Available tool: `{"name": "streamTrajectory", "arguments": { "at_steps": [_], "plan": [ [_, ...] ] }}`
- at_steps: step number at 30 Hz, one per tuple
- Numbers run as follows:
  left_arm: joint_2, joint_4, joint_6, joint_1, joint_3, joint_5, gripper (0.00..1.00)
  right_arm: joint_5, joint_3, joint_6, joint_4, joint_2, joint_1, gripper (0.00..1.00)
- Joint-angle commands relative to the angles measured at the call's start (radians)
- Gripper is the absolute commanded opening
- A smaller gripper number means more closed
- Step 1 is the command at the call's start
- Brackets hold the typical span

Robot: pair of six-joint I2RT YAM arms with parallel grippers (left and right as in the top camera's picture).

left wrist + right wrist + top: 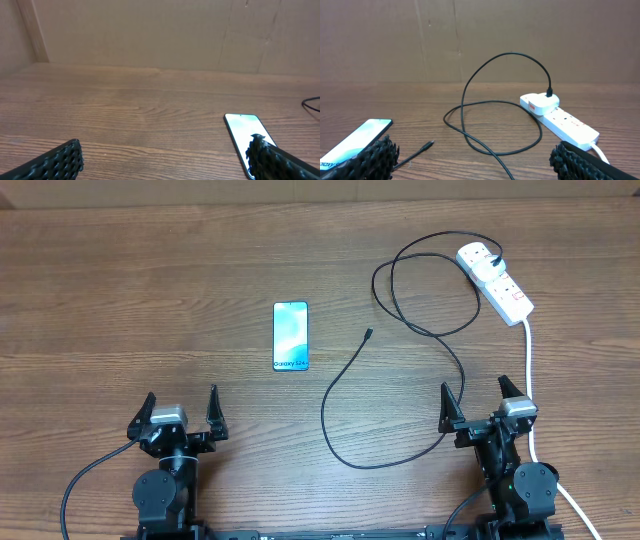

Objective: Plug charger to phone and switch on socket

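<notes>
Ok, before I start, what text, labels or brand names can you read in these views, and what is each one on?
"Galaxy S24": on the phone, at the lower end of its screen in the overhead view.
Power strip: only red marks show, and any print is too small to read.
White plug: it has a red patch, too blurred to read.
No other text is visible.

Table from above: phone near the middle, socket in the upper right, charger sprawled between them.

The phone (291, 336) lies flat on the table (120, 290) just left of frame centre, well apart from the socket (497, 282), which sits angled in the upper right with a plug (476, 256) in its upper-left end. The charger (323, 410) runs from that plug, loops left of the socket, sweeps down to the lower centre and bends back up. Its connector tip (368, 334) rests right of the phone, near it but apart. The thick cord (529, 370) drops from the socket's lower end along the right side. The left gripper (181, 396) stands lower left, the right gripper (474, 385) lower right.
</notes>
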Motion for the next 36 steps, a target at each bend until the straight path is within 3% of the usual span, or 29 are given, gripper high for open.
{"name": "streamTrajectory", "arguments": {
  "at_steps": [1,12,17,29,32,35,36],
  "plan": [
    [-0.01,0.002,0.019,-0.006,-0.004,0.012,1.0,0.002,-0.01,0.006,0.005,-0.009,-0.003,1.0],
    [-0.01,0.003,0.018,-0.006,-0.004,0.014,1.0,0.002,-0.01,0.006,0.005,-0.009,-0.003,1.0],
    [-0.01,0.006,-0.012,-0.006,-0.004,0.105,1.0,0.002,-0.01,0.006,0.005,-0.009,-0.003,1.0],
    [-0.01,0.04,-0.012,-0.006,-0.004,0.158,1.0,0.002,-0.01,0.006,0.005,-0.009,-0.003,1.0],
    [-0.01,0.098,-0.012,-0.006,-0.004,0.272,1.0,0.002,-0.01,0.006,0.005,-0.009,-0.003,1.0],
    [-0.01,0.288,-0.022,-0.006,-0.004,0.404,1.0,0.002,-0.01,0.006,0.005,-0.009,-0.003,1.0],
    [-0.01,0.379,-0.077,-0.006,-0.003,0.405,1.0,0.002,-0.01,0.006,0.005,-0.009,-0.003,1.0]
  ]
}}
